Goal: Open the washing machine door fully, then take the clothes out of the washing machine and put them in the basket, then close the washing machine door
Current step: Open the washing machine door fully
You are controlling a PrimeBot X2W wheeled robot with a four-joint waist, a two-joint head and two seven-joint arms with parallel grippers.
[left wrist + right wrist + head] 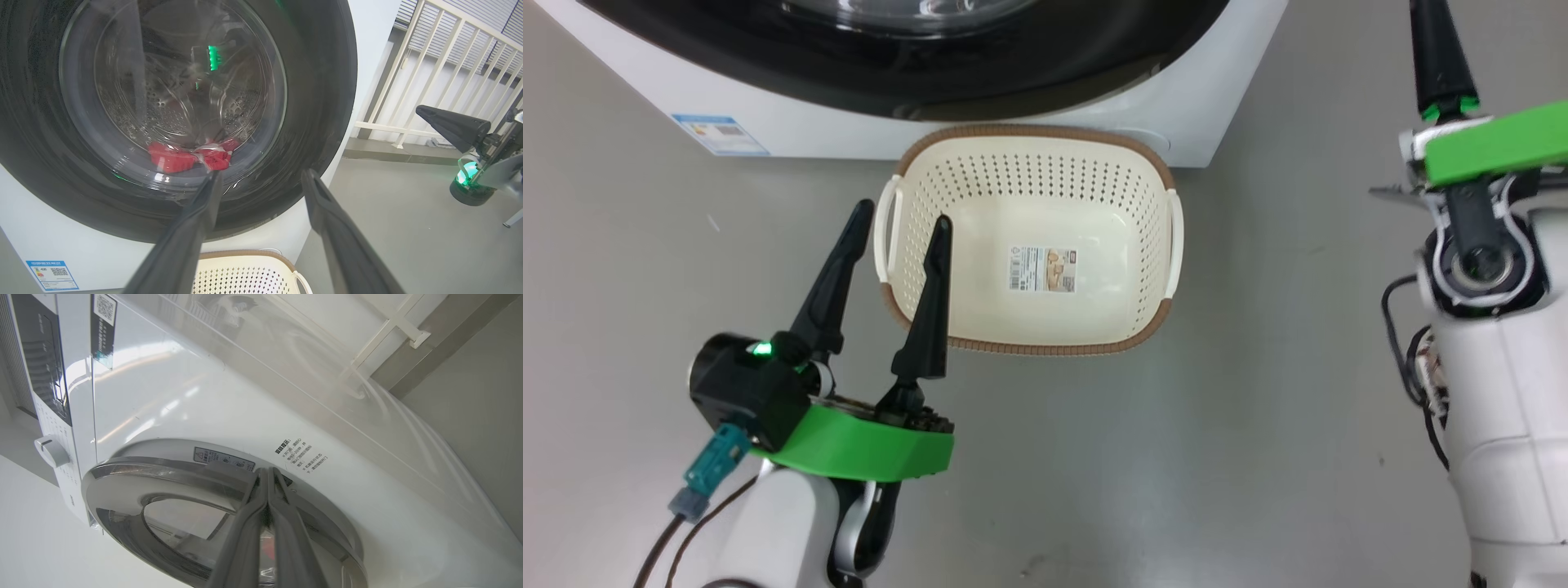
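The large round washing machine door (pixel 322 122), glossy black-rimmed with a clear glass bowl, was shut on the big white boxy washing machine (pixel 915 135); the bright red, white-trimmed clothes (pixel 179 157) were seen through its glass, low in the drum; the small cream perforated plastic basket (pixel 1029 175) was set on the floor just before the machine; the fingers of the left gripper (pixel 903 215) were spread wide near the basket's handle; those of the right gripper (pixel 266 472) were pressed together in the air to the right of the door.

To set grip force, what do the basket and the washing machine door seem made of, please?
The basket: likely matte cream plastic, with moulded holes. The washing machine door: glossy black rim, probably plastic; clear window with reflections, seemingly glass.
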